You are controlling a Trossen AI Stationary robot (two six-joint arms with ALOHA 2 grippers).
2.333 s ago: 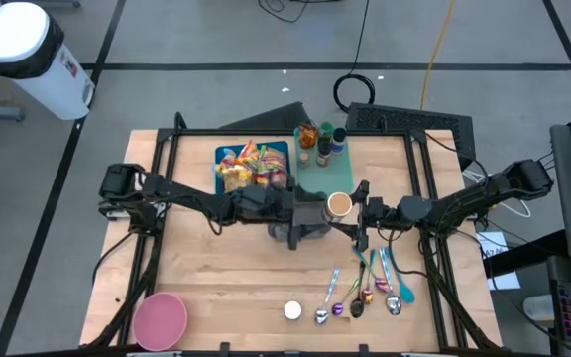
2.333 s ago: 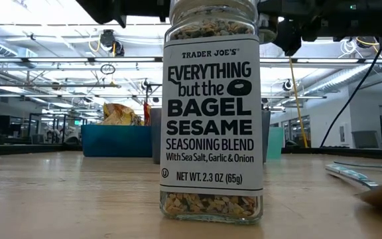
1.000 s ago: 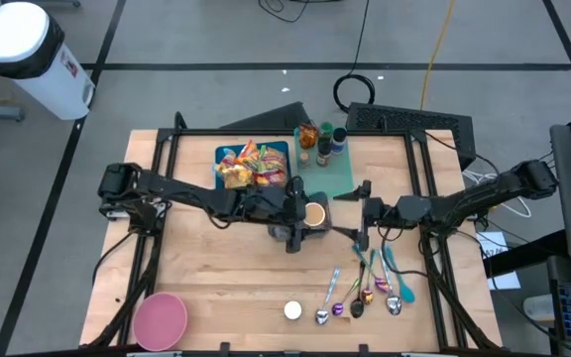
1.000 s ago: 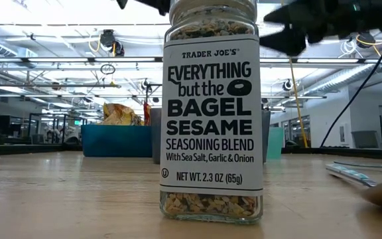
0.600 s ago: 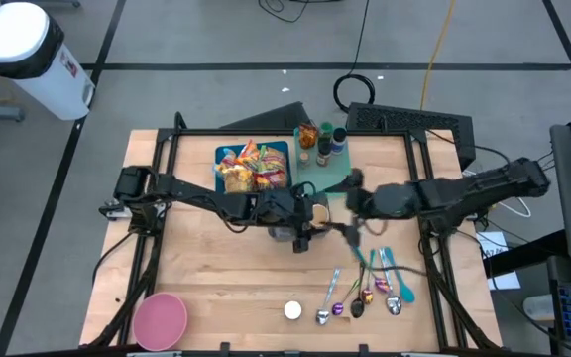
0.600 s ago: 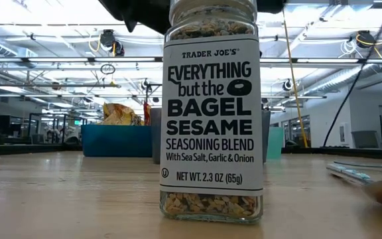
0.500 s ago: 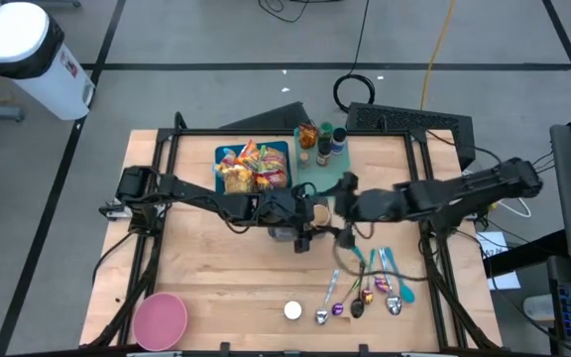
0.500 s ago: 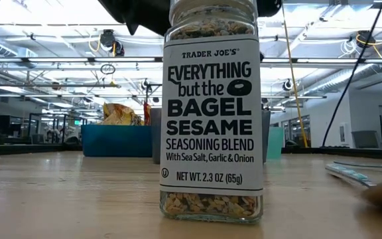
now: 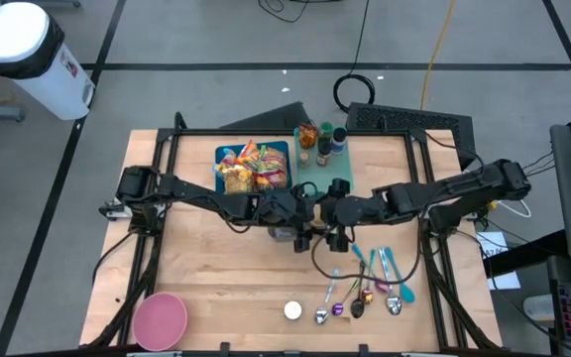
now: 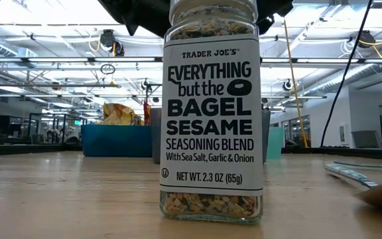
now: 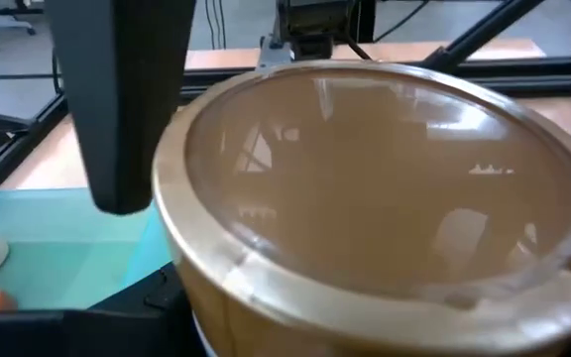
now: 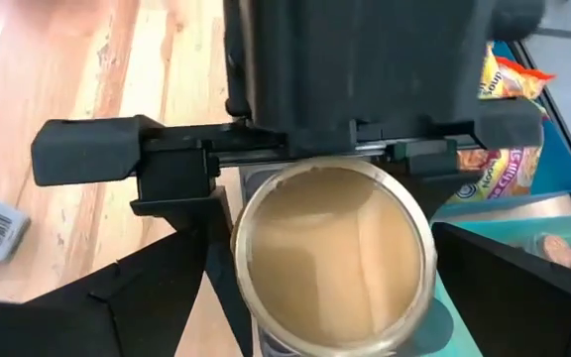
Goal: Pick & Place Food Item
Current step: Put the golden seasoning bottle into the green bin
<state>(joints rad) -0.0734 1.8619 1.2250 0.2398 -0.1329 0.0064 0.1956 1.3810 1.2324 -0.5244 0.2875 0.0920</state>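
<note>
From above, both arms meet over the middle of the table (image 9: 216,268) — the left gripper (image 9: 303,218) and the right gripper (image 9: 332,212) sit just beside each other, with almost no gap between them. Behind them, the blue bin of snack packets (image 9: 253,166) and the teal tray of bottles (image 9: 323,149) crowd the far edge. Toward the near edge on your right lies a row of spoons (image 9: 365,288), close under the right arm. A pink bowl (image 9: 160,319) sits at the near left corner, well apart. The left half of the wood is the open side.

At table height, a seasoning jar (image 10: 211,113) fills the frame, standing upright on the wood. The bin and tray show behind it, then the room's ceiling lights and desks.

The left wrist camera shows a tan-lidded jar (image 11: 365,208) right up against the lens, with one dark finger (image 11: 127,99) beside its rim.

The right wrist camera shows that jar held off the table — the left gripper is clamped on its sides. The right gripper's fingers (image 12: 157,293) are spread wide, one on each side of the jar; you cannot tell whether they touch it. Bare wood shows on one side of the jar, the bin's packets on the other.
</note>
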